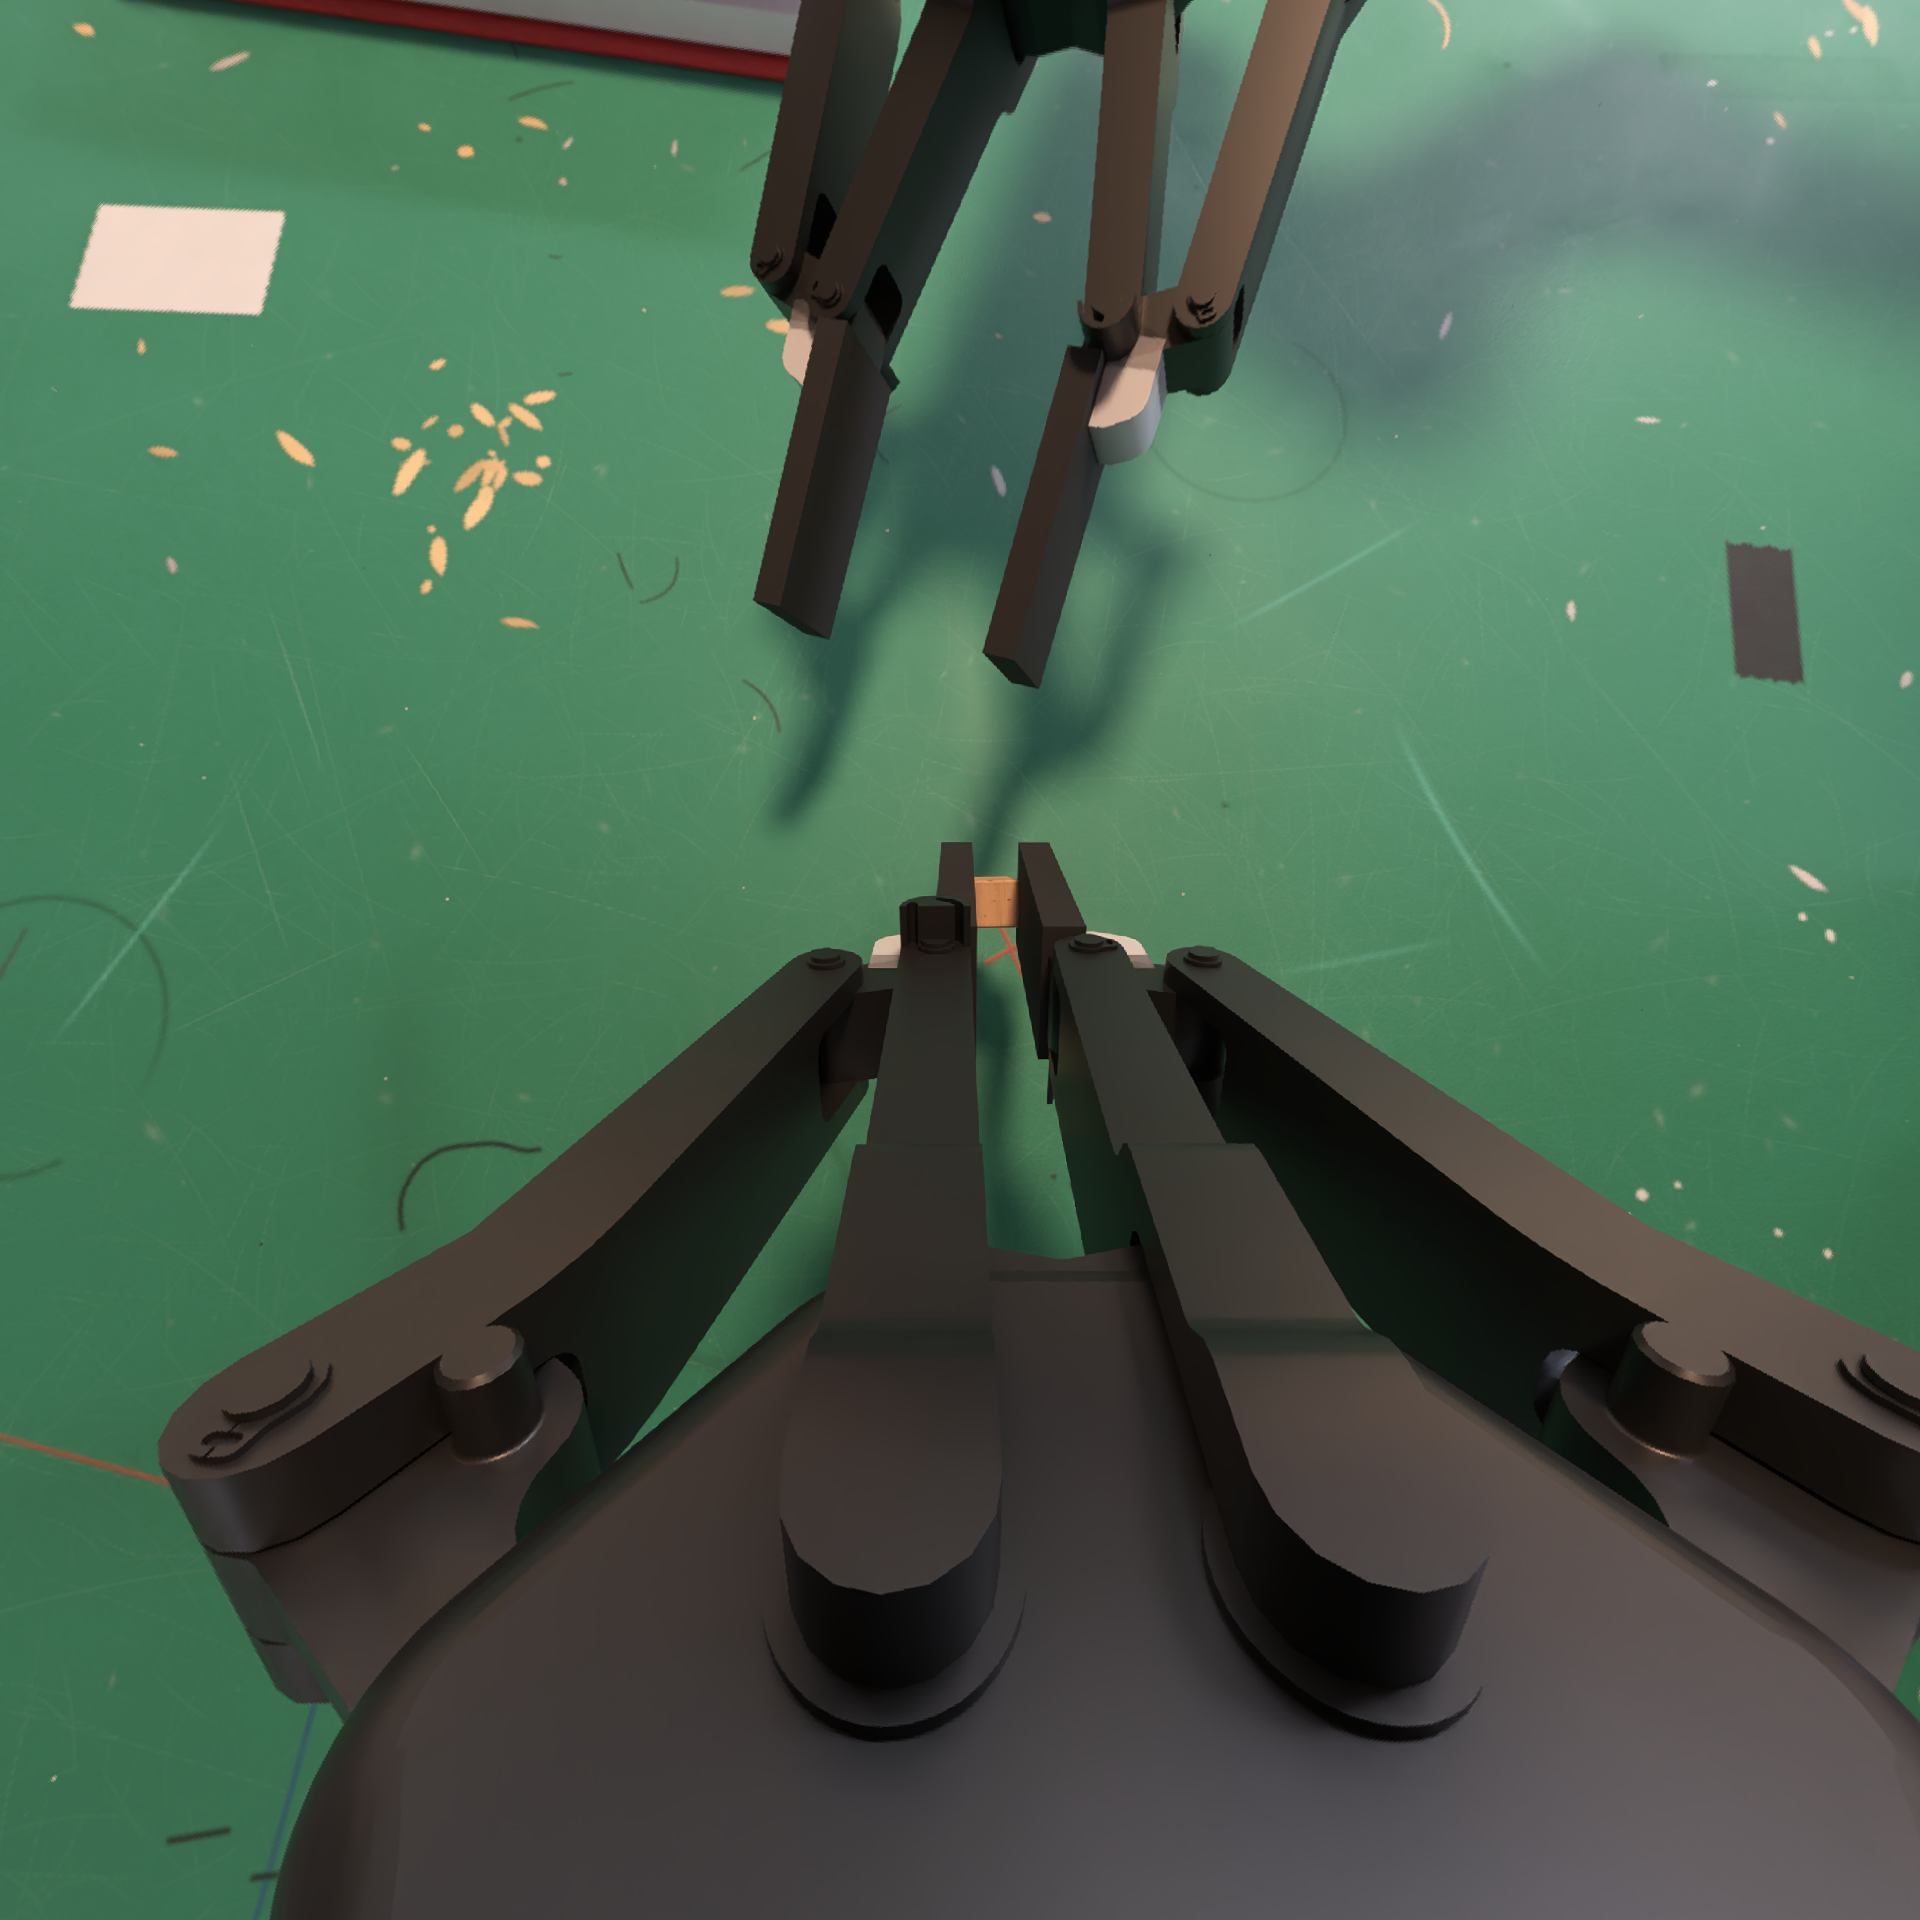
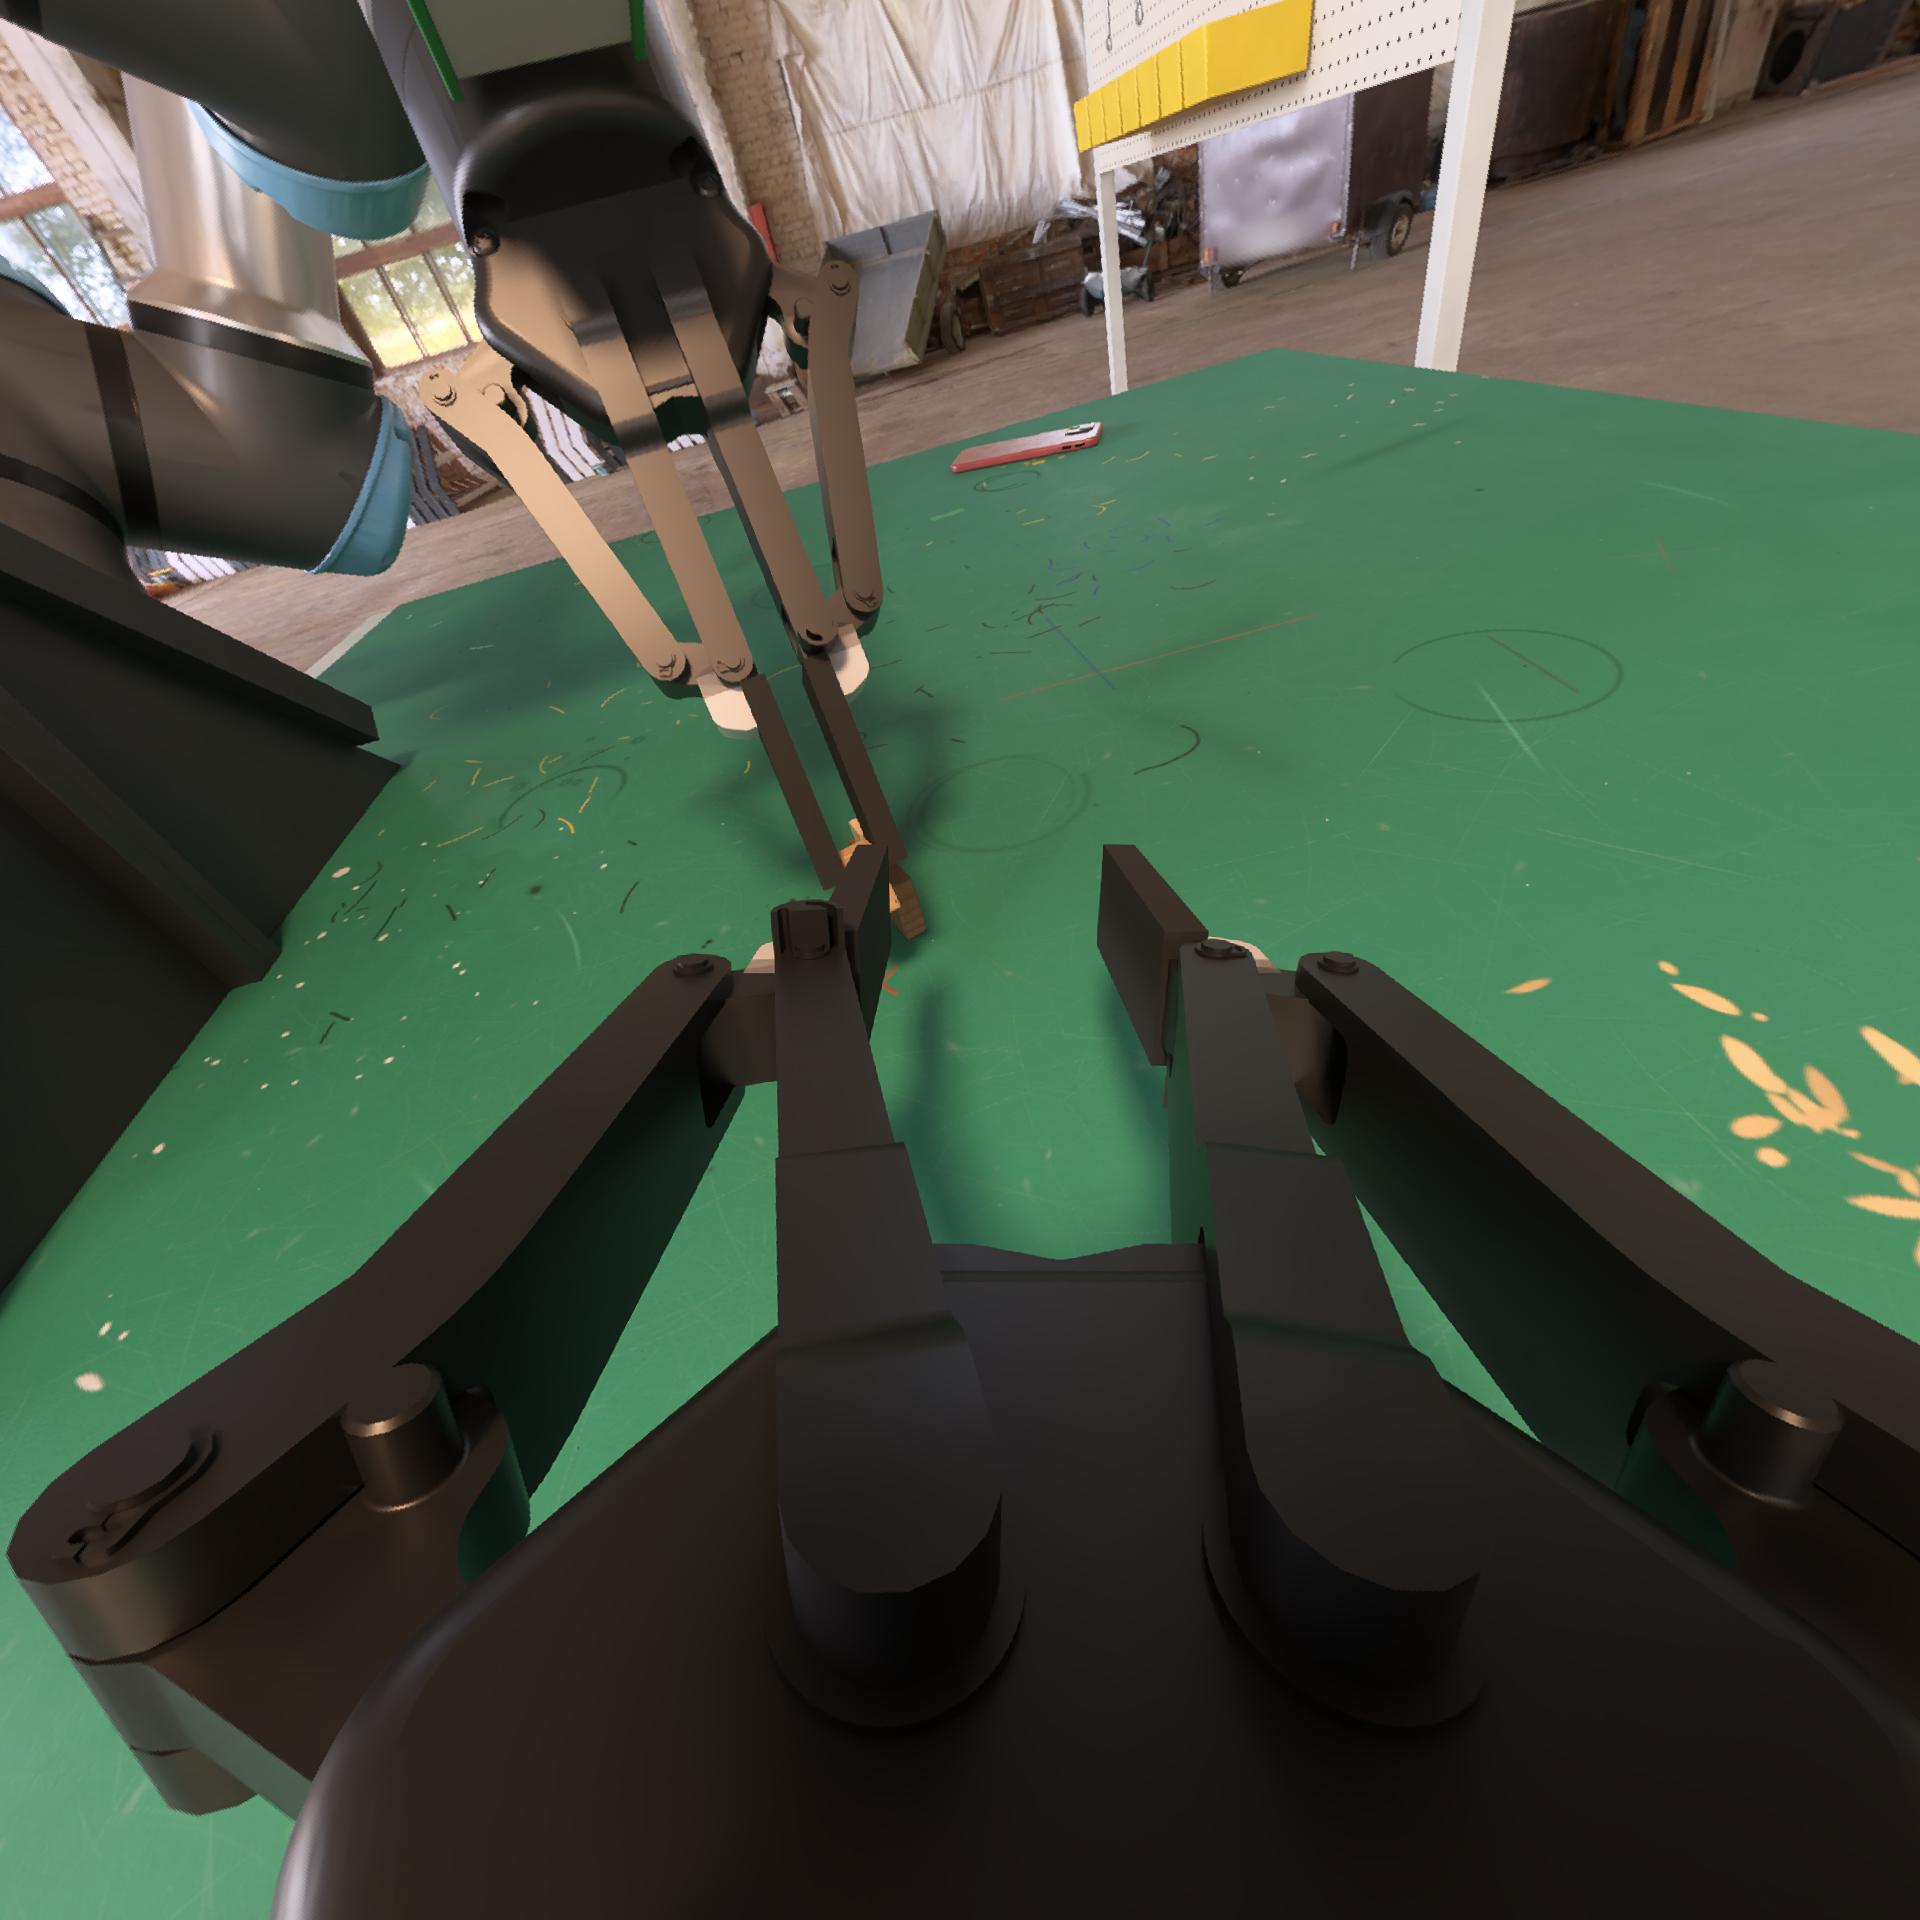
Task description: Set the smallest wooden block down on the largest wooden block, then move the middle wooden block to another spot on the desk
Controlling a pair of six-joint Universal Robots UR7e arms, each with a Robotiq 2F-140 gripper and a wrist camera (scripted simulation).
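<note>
We see the left gripper (image 1: 997, 883) clamped on a small wooden block (image 1: 994, 902); right gripper (image 2: 992, 894) spread, empty, just beside it. Stacking unconfirmed; other blocks hidden.

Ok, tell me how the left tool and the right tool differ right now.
1. The left tool is closed narrowly on a small wooden block; the right tool is spread wide and holds nothing.
2. The left tool points steeply down at the green desk; the right tool is angled more shallowly across it.

Both are dark two-finger tools, close together above the same spot.
</note>
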